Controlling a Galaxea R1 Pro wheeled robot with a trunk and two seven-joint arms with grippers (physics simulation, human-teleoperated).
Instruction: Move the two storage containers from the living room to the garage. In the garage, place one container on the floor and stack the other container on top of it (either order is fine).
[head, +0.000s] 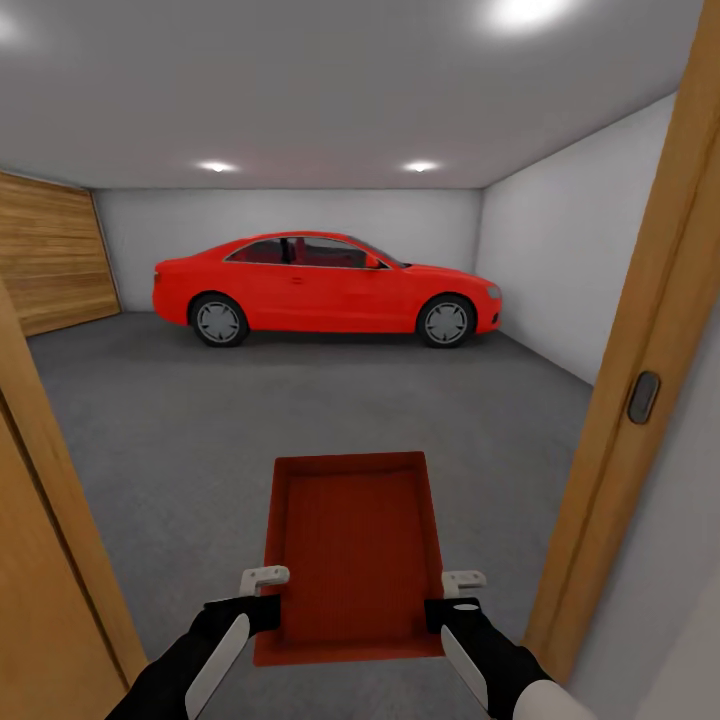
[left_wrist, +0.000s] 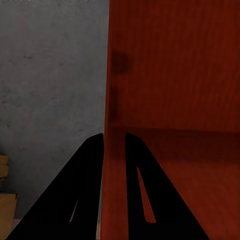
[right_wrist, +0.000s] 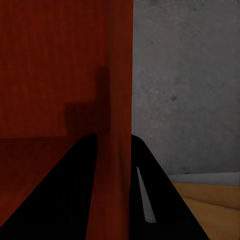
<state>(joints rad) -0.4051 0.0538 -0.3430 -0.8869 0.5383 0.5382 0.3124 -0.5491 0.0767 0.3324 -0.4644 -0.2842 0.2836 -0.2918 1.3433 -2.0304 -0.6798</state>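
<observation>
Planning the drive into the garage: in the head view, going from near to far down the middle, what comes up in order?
Storage container held between left pincer and right pincer → bare grey floor → red car → back wall.

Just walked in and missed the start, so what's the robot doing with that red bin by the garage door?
The robot is carrying one orange-red storage container with both arms: the left gripper pinches its left wall and the right gripper its right wall. In the wrist views each wall sits between a gripper's two fingers. It stands in a wooden doorway facing the garage, with grey concrete floor ahead, a red car at the back wall and a wooden-slat door to the left. The bin is held above the floor, not yet set down.
</observation>
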